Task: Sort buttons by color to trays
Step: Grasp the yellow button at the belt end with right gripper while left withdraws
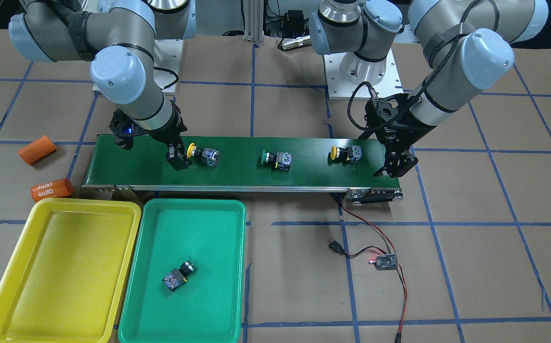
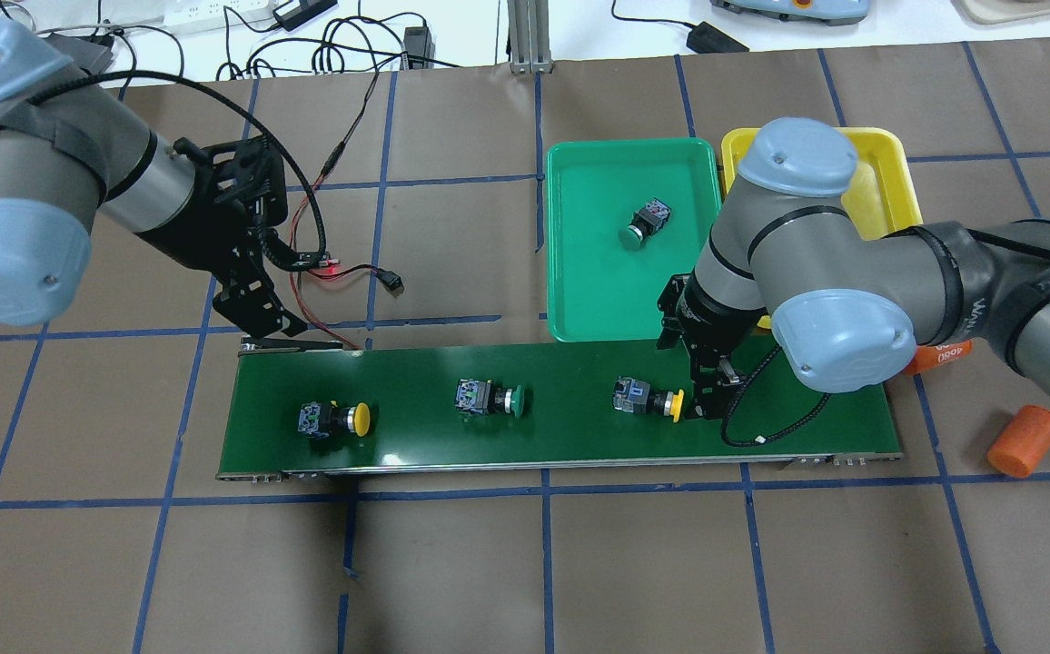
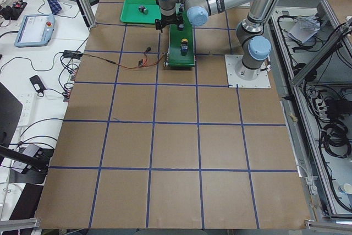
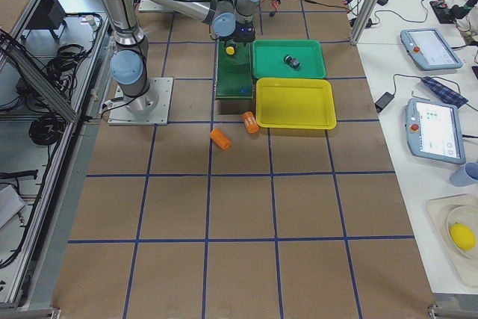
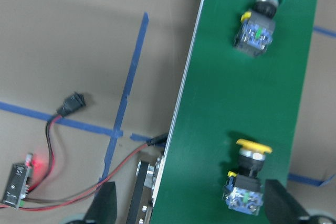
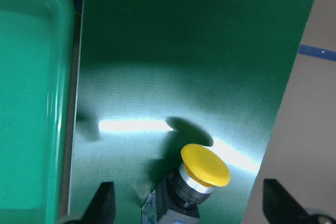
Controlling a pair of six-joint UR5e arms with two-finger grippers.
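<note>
A: Buttons first. Which one do we go for?

B: The yellow button (image 6: 205, 164). In the right wrist view it sits low and centre in the frame, between the two fingers (image 6: 105, 203) of the right gripper (image 1: 179, 161), which is spread wide and holds nothing.

A: Its long axis?

B: Along the conveyor belt (image 2: 579, 436). In the overhead view the cap points to the frame's right, at the gripper, and the body points left. So we judge the fingers should close across the neck, not end to end.

A: Are we around it or beside it?

B: In the front view the gripper stands just at the cap end. We cannot tell its height over the belt.

A: The left gripper (image 1: 396, 167)?

B: Also spread and empty, at the belt's other end, right of frame in front, near the second yellow button (image 1: 345, 153).

A: Which arm is nearer the trays?

B: The right one. The yellow tray (image 1: 66, 267) lies lower left in that view. One green button (image 1: 179, 276) lies in the green tray (image 1: 199, 228) beside it.
</note>
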